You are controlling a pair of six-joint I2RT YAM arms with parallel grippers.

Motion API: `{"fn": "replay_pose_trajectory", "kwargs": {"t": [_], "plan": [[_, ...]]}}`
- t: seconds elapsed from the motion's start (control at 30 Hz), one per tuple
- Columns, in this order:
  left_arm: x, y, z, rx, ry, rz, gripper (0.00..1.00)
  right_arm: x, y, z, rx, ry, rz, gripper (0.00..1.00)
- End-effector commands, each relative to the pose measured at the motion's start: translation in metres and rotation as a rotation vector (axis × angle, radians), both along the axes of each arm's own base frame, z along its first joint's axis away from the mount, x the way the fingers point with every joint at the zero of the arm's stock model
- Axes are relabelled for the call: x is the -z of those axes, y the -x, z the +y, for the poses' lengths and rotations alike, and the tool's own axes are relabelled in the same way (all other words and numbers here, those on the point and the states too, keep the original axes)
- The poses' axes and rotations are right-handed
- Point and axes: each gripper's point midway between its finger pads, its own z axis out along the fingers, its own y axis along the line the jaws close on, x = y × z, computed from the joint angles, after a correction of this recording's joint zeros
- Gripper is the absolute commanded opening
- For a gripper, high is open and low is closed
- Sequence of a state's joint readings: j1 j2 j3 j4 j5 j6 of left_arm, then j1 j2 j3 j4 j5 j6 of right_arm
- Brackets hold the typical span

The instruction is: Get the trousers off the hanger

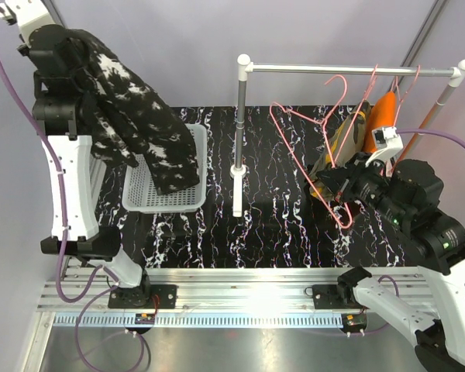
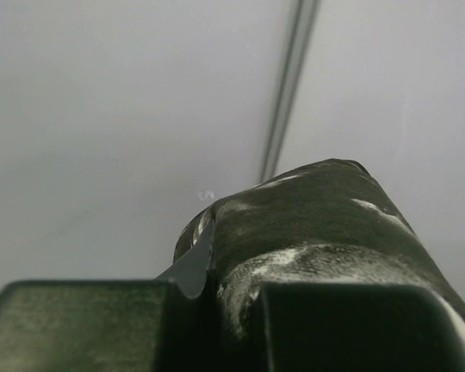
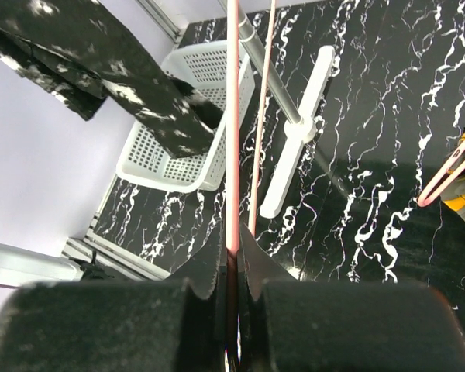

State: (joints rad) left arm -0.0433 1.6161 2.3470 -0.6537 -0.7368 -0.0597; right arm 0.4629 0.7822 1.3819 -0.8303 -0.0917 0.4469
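The left arm's jaws, clenched on the black white-splotched trousers (image 1: 139,116), hold them high above the white basket (image 1: 147,203) on the worktop (image 1: 279,209), while the right arm's jaws grip a bare pink hanger (image 1: 310,155). The camouflage trousers (image 1: 349,136) and orange trousers (image 1: 384,108) hang near the rail (image 1: 349,70). A clean drop likely means lowering over the basket's middle before releasing, so no cloth spills over its rim.

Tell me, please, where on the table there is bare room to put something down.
Bare table runs along the near edge, between the basket and the right gripper, in front of the post. The right side is crowded: the gripper holds a hanger beside the camouflage trousers and orange trousers. The black trousers hang over the basket.
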Motion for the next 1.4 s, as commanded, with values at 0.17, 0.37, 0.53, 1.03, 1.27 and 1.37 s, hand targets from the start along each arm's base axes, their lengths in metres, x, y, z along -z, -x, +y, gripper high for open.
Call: {"fn": "replay_pose_trajectory", "kwargs": {"t": [0.17, 0.37, 0.53, 1.03, 1.27, 1.37], "plan": [[-0.023, 0.004, 0.025, -0.011, 0.039, -0.142, 0.0, -0.003, -0.007, 0.007, -0.025, -0.006, -0.034, 0.0], [0.008, -0.004, 0.01, 0.047, 0.055, -0.073, 0.0, 0.003, -0.004, 0.01, -0.044, -0.007, -0.026, 0.0], [0.047, -0.014, -0.036, 0.159, 0.011, -0.02, 0.0, 0.005, 0.002, 0.011, -0.064, -0.019, -0.034, 0.0], [0.096, -0.038, -0.159, 0.644, 0.064, -0.07, 0.0, 0.02, 0.01, 0.012, -0.094, -0.019, -0.03, 0.0], [0.12, -0.047, -0.192, 0.794, 0.195, -0.094, 0.0, 0.023, 0.015, 0.012, -0.103, -0.021, -0.03, 0.0], [0.149, -0.041, -0.193, 0.794, 0.244, -0.093, 0.0, 0.023, 0.018, 0.011, -0.105, -0.029, -0.039, 0.0]]}}
